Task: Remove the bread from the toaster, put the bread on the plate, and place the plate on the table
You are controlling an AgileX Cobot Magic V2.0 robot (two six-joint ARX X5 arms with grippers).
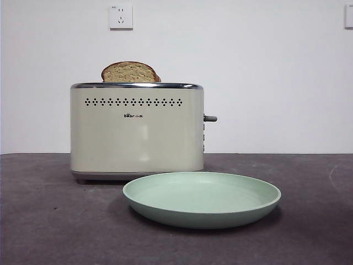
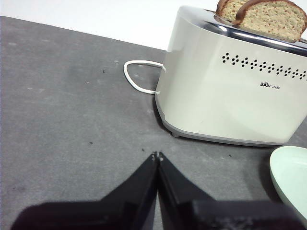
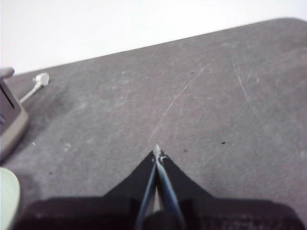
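The bread (image 1: 130, 72) stands upright in the toaster (image 1: 137, 130), only its domed top showing above the chrome rim, with a second slice (image 2: 229, 9) just behind it in the far slot; the plate (image 1: 202, 200) lies on the table (image 1: 49, 221) near the toaster's right front. It looks light, stiff and crumbly, so a gentle pinch across the flat faces of the exposed dome seems best. The left gripper (image 2: 157, 155) and right gripper (image 3: 157, 152) both hang over bare table with jaws closed together, holding nothing.

You see the bread (image 1: 130, 72), tan with a dark crust, standing upright in the cream toaster (image 1: 137, 130), domed top above the chrome rim. The mint-green plate (image 1: 202, 212) lies flat on the table (image 1: 44, 221), just before the toaster.
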